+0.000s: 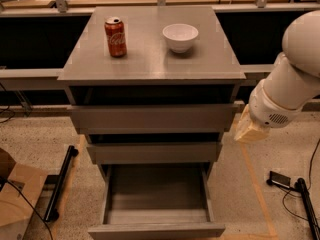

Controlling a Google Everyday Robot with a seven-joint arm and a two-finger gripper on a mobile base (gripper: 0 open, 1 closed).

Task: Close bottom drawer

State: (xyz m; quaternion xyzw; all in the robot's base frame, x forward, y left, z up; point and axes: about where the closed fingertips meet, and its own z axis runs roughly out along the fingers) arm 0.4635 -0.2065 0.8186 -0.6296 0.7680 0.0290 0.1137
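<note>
The bottom drawer (156, 230) of the grey cabinet stands pulled far out toward me. Its grey box interior (157, 191) is bare. The middle drawer front (154, 153) and the wider top drawer front (152, 118) sit slightly out above it. My gripper (248, 128) hangs at the cabinet's right side, level with the top and middle drawers, well above and to the right of the open bottom drawer. It touches nothing. My white arm (295, 79) reaches in from the right edge.
A red soda can (115, 37) and a white bowl (180, 37) stand on the cabinet top (150, 64). A cardboard box (17, 204) and a black bar (60, 184) lie on the floor at left. Black cables and a small device (282, 180) lie at right.
</note>
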